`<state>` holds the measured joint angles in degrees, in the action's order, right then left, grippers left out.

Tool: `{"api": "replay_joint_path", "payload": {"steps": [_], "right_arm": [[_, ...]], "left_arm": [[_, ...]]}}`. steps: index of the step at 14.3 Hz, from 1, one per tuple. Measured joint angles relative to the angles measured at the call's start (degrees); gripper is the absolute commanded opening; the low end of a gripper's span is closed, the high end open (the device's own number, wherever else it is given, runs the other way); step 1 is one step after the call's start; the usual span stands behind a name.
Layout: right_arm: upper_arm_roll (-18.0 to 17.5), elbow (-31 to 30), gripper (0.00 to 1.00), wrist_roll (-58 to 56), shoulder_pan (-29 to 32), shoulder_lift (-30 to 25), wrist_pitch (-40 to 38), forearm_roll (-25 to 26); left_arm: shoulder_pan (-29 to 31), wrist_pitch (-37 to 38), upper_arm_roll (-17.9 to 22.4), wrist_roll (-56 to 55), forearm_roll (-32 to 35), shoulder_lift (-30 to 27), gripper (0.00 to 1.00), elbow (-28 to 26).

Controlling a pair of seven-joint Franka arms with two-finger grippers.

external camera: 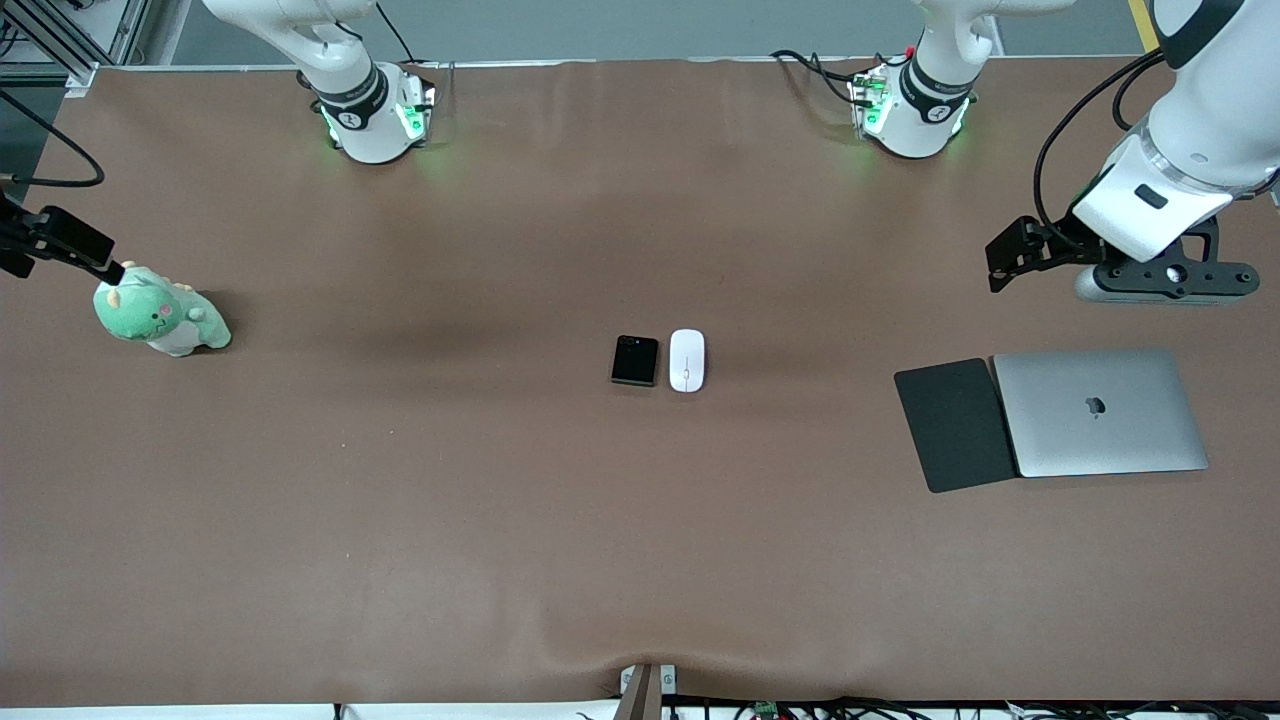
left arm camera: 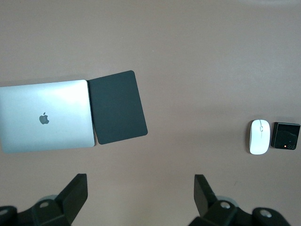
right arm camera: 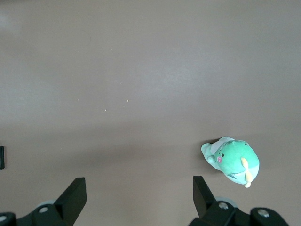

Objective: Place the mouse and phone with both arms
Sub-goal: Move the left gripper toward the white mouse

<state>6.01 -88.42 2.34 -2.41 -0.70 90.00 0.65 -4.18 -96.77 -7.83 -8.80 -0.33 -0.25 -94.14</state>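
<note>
1. Front view – mouse (external camera: 686,360) & phone (external camera: 635,360) side by side mid-table, untouched
2. I see left gripper (left arm camera: 141,193) over bare table by laptop (external camera: 1100,412), right gripper (right arm camera: 139,195) near plush (external camera: 160,316) – both spread, empty
3. Both placements left

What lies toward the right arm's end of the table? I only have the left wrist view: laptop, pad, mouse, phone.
Observer: A green plush toy lies there on the table, which your view misses.
Operator: Where is the right gripper?
Observer: The right gripper hangs open over bare table beside that toy, holding nothing.
Operator: And my own gripper, relative to the laptop?
Observer: The front view shows the left gripper open, up over the table toward the robots' bases from the laptop. The mouse and phone sit untouched mid-table.
</note>
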Motion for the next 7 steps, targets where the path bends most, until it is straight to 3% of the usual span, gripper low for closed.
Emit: {"api": "replay_joint_path", "payload": {"steps": [7], "right_arm": [[0.0, 0.0, 1.0, 0.07, 0.0, 0.0, -0.07, 0.0]], "left_arm": [[0.1, -0.25, 0.03, 0.0, 0.0, 0.32, 1.0, 0.0]]}}
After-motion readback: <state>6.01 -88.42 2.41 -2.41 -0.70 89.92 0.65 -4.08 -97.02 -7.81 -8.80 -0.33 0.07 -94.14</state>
